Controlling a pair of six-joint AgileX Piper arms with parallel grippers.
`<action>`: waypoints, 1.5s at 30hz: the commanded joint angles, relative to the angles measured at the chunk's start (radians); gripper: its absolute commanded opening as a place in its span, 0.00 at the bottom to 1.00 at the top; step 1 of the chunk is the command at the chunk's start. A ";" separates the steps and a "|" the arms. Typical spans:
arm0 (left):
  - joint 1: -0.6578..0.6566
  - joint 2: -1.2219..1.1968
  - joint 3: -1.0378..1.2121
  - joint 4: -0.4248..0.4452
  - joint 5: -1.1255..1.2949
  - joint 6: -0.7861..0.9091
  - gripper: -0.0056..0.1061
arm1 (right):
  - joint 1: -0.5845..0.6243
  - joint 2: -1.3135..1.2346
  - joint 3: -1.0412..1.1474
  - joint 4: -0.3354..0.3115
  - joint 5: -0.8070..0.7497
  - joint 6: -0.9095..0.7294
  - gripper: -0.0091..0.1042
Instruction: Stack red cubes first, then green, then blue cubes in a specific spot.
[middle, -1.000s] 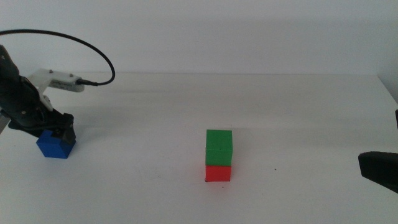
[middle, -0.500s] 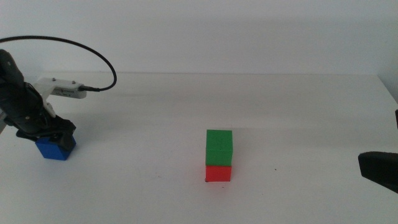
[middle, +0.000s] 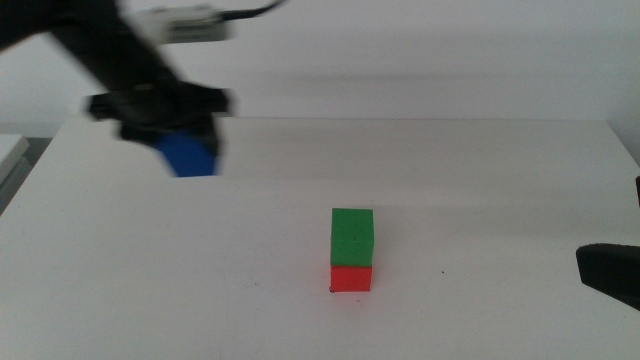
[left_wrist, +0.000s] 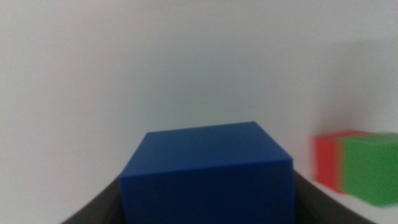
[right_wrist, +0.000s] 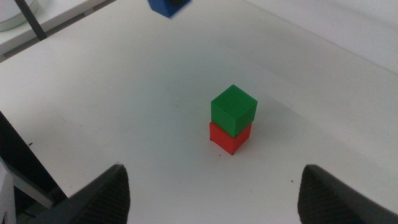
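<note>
Now the left gripper (middle: 190, 135), clamped on the small matte deep blue cube (middle: 190, 155), had lifted it off the white table (middle: 480, 170) toward the green cube (middle: 352, 236) atop the red cube (middle: 351, 278); the right gripper (right_wrist: 211, 190) waited open.

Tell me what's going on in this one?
The left claw is shut on the blue cube and carries it above the table, off to the left of the stack. The green cube already sits on the red cube near the table's middle, so only the blue one is missing from the top. The right claw waits open at the right side, holding nothing.
</note>
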 joint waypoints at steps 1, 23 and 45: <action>-0.128 -0.009 -0.048 0.066 0.047 -0.170 0.18 | -0.007 -0.005 0.003 -0.003 -0.016 -0.006 0.89; -0.540 0.200 -0.259 0.247 0.098 -0.665 0.18 | -0.007 -0.005 0.003 -0.003 -0.016 -0.006 0.89; -0.540 0.269 -0.259 0.267 0.084 -0.628 0.18 | -0.007 -0.005 0.003 -0.003 -0.016 -0.006 0.89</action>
